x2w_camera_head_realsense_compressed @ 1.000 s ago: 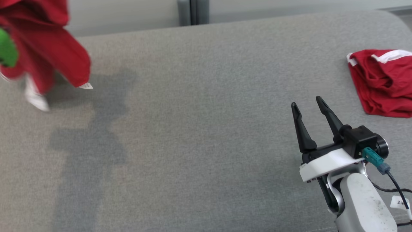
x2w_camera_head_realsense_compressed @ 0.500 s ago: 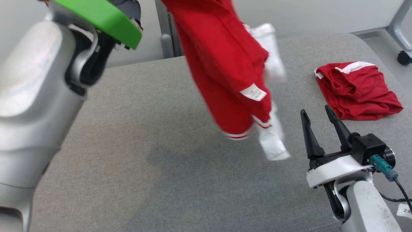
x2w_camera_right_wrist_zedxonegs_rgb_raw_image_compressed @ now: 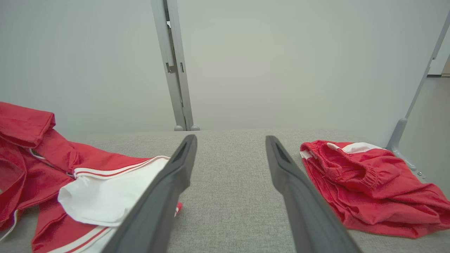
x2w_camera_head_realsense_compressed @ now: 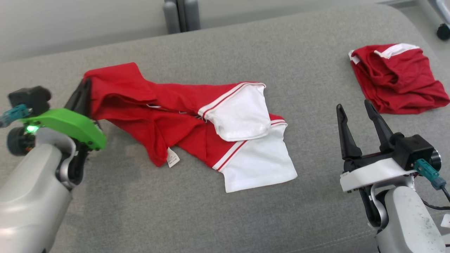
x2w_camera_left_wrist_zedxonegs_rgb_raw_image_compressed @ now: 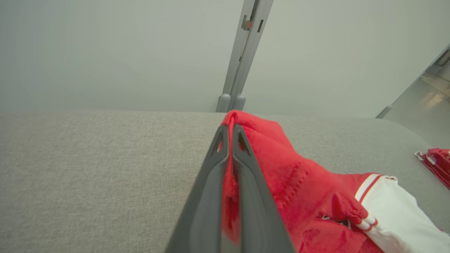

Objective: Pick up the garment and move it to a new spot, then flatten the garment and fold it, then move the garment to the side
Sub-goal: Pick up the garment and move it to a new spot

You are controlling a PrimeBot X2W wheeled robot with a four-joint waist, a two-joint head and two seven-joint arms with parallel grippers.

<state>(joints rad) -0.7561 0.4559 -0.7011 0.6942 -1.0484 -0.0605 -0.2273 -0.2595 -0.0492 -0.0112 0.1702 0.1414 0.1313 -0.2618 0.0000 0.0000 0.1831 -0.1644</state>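
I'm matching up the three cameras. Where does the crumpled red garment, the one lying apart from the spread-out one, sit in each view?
Head view: the crumpled red garment lies at the upper right.
Left wrist view: a sliver of it at the right edge, below mid-height.
Right wrist view: right of centre, lower half.
Shared landmark: the grey post at the back, also seen at and.

My left hand (x2w_camera_head_realsense_compressed: 84,88) lies low at my left, its two dark fingers pressed together on an edge of the garment (x2w_camera_head_realsense_compressed: 165,105), with the green wrist plate (x2w_camera_head_realsense_compressed: 66,124) and pale forearm (x2w_camera_head_realsense_compressed: 31,189) behind it. My right hand (x2w_camera_head_realsense_compressed: 353,105) hangs at my lower right, fingers spread wide and pointing forward, gripping nothing.
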